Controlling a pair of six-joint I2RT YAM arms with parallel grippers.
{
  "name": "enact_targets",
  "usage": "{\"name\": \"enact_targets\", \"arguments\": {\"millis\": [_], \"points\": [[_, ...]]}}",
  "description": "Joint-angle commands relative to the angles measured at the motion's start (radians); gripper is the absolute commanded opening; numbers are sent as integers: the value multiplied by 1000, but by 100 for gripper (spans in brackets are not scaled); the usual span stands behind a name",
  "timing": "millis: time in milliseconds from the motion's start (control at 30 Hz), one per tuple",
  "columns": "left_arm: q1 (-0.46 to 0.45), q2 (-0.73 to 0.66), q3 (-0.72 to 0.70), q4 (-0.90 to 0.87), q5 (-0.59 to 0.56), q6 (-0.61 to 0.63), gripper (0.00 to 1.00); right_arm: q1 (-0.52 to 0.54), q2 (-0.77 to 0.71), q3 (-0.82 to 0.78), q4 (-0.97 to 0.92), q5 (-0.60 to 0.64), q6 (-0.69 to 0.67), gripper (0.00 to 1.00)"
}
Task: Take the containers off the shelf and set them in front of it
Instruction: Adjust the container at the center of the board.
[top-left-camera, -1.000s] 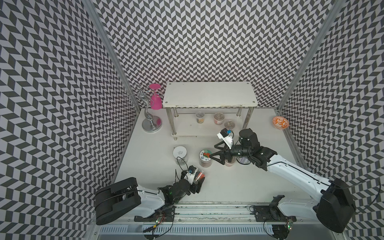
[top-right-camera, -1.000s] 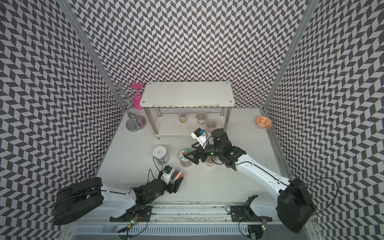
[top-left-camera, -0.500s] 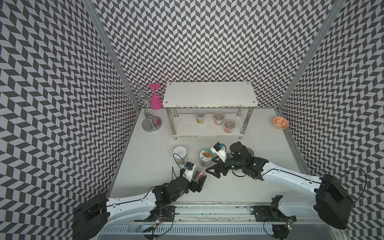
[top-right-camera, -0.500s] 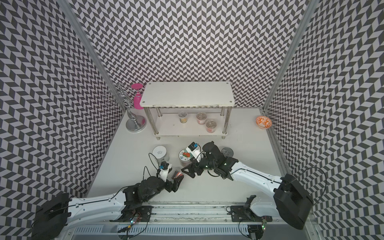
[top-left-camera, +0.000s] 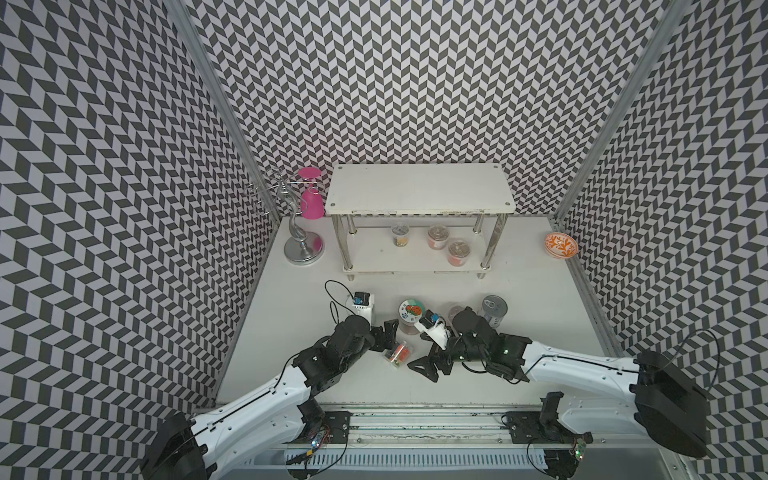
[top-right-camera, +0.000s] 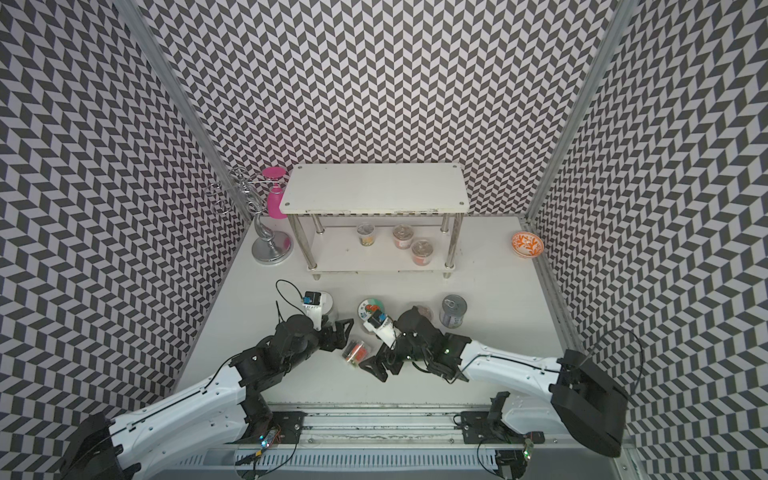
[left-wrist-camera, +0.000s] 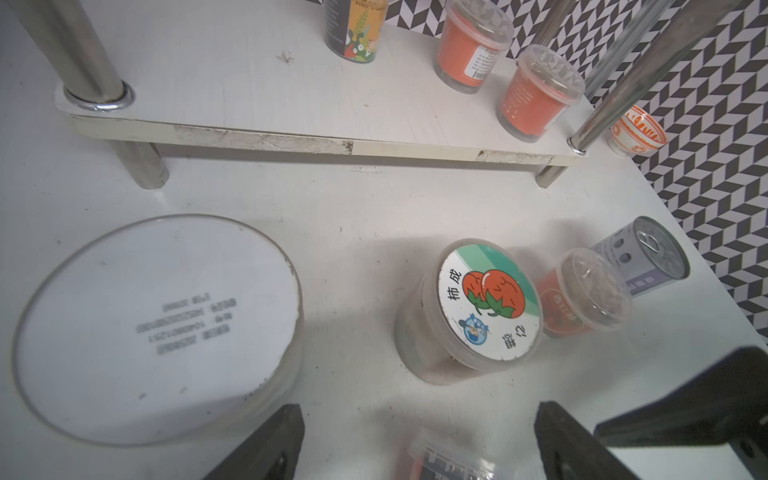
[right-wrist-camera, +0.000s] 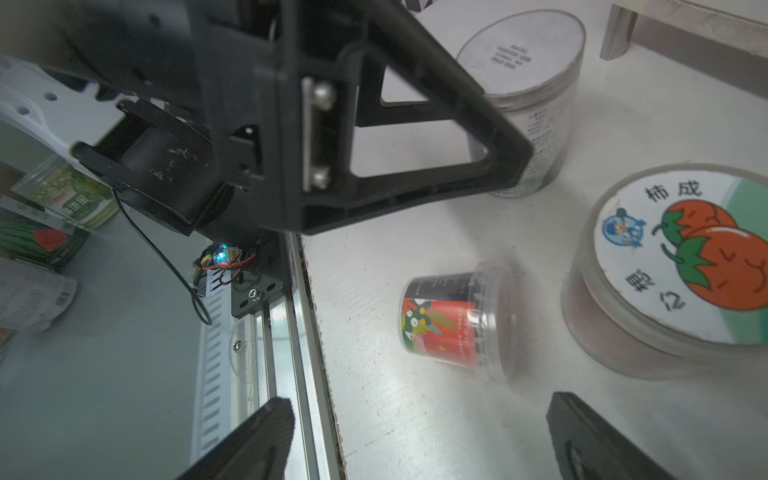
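Right now both claws sit low over the bench (top-left-camera: 540, 316) in front of the shelf (top-left-camera: 419, 187), and neither has anything in hand. My left claw (left-wrist-camera: 417, 407) is spread wide. The tipped cup (right-wrist-camera: 453, 320) lies on its side just beneath it, back between the roots of its fingers, and I can't see either finger touching it. My right claw (right-wrist-camera: 419, 399) gapes wide as well and is empty, with that same cup just ahead of its tips.

Ahead of the left claw, to its left, stands the white-lid jar (left-wrist-camera: 153, 324), and to its right the tomato jar (left-wrist-camera: 486, 299). A standing cup (left-wrist-camera: 590, 295) and the can (left-wrist-camera: 648, 257) are further off beyond the tomato jar. All four are upright on the bench. Well ahead of both claws, three cups (top-left-camera: 438, 237) sit on the shelf's lower tier, under the top board.

I judge the task a little over half done, and the step in hand is this fallen cup: it is off the shelf but not properly set down. The next move, as I see it, calls for one claw to back off so the two don't foul each other. The other should then close gently across the cup's round body, lift it and turn it upright. It looks light and free to roll, so a nudge from a fingertip could send it away. After that, the three cups need a low reach in under the top board.
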Motion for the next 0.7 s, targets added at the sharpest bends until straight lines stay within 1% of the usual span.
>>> {"name": "enact_targets", "arguments": {"millis": [0, 100, 300, 367, 500, 567, 667], "points": [[26, 4, 54, -54, 35, 23, 91, 73, 67, 37, 97, 223, -33, 100], [55, 20, 93, -88, 37, 43, 92, 110, 135, 80, 89, 310, -60, 100], [131, 39, 135, -96, 76, 85, 92, 146, 242, 120, 119, 327, -91, 100], [144, 35, 139, -95, 76, 94, 92, 152, 271, 127, 128, 329, -93, 99], [180, 31, 148, -99, 106, 107, 92, 154, 330, 160, 109, 396, -104, 100], [191, 27, 147, -97, 114, 114, 92, 155, 349, 171, 112, 396, -104, 100], [207, 25, 147, -96, 121, 122, 92, 154, 378, 188, 103, 400, -121, 94]]}}
